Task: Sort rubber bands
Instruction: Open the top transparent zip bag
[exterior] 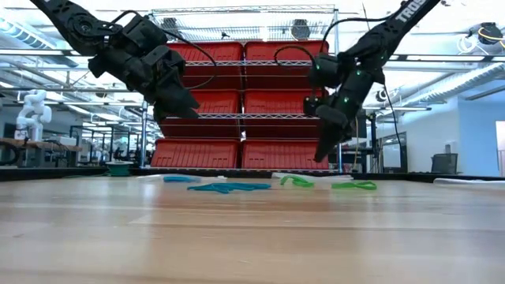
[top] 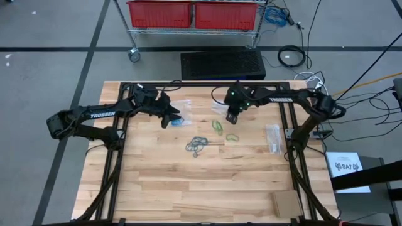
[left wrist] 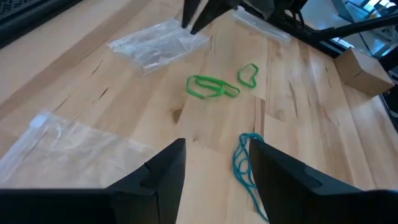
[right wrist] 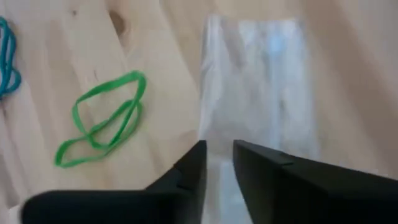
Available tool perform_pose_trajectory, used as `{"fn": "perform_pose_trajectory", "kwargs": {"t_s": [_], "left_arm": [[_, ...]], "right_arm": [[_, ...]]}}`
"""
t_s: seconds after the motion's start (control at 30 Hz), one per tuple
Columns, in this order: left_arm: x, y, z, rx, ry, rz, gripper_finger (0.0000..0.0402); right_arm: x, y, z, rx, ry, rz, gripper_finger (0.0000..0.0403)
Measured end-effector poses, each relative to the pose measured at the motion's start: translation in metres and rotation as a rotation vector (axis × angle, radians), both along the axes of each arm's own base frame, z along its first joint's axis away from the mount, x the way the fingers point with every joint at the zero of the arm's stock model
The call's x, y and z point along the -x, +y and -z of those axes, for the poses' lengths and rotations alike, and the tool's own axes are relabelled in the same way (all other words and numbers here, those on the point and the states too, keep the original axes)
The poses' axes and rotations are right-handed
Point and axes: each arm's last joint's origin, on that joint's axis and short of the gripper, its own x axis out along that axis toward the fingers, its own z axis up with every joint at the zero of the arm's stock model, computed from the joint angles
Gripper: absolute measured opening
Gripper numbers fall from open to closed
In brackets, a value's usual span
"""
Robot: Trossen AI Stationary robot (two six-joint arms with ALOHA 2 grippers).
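On the wooden counter (top: 188, 182), the rubber bands lie in loose groups near the middle: a dark grey-blue tangle (top: 198, 145) with its long axis running diagonally, a pair of overlapping green bands (right wrist: 99, 121) stretched into a long narrow shape, a single green loop (top: 232, 136) just beyond them, and some bright blue ones (top: 181, 122) by the left arm. The left end effector (left wrist: 214, 168) hangs above the blue bands with its fingers spread and nothing between them (a clear plastic bag (left wrist: 158, 43) lies beside the bands). The right end effector (right wrist: 217, 162) hovers over another clear bag (right wrist: 261, 81) beside the green pair, fingers nearly together, a narrow gap showing and nothing gripped.
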Motion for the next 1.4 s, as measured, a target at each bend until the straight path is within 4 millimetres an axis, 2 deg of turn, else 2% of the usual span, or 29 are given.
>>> {"fn": "perform_pose_trajectory", "kwargs": {"t_s": [0.07,0.17,0.37,0.47,0.57,0.7,0.83,1.03,1.2,1.4], "left_arm": [[0.000,0.000,0.000,-0.001,0.000,0.000,0.0183],[0.000,0.000,0.000,-0.001,0.000,0.000,0.0183],[0.000,0.000,0.000,-0.016,0.000,0.008,0.0183],[0.000,0.000,0.000,-0.016,0.000,0.008,0.0183],[0.000,0.000,0.000,-0.017,0.000,0.008,0.0183],[0.000,0.000,-0.001,-0.022,-0.007,0.008,0.0183],[-0.001,0.001,-0.002,-0.032,-0.022,0.007,0.0183],[-0.003,0.003,-0.006,-0.073,-0.058,-0.018,0.0183],[-0.007,0.002,-0.012,-0.114,-0.117,-0.011,0.0183],[-0.020,-0.015,-0.022,-0.243,-0.213,0.090,0.0183]], "right_arm": [[0.000,-0.005,-0.001,0.064,0.004,-0.018,0.0102],[0.003,-0.017,0.009,0.064,0.023,-0.004,0.0121],[0.007,-0.030,0.035,-0.005,0.081,0.048,0.0127],[0.004,-0.032,0.042,-0.008,0.079,0.046,0.0127],[0.002,-0.031,0.043,-0.003,0.083,0.036,0.0114],[0.003,-0.029,0.040,0.004,0.083,0.035,0.0061],[0.002,-0.024,0.028,0.083,0.097,0.039,0.0008],[-0.002,-0.008,0.003,0.146,0.042,0.002,0.0016],[-0.007,0.017,-0.024,0.212,-0.032,-0.103,0.0007],[-0.006,0.045,-0.057,0.265,-0.143,-0.177,0.0004]]}}
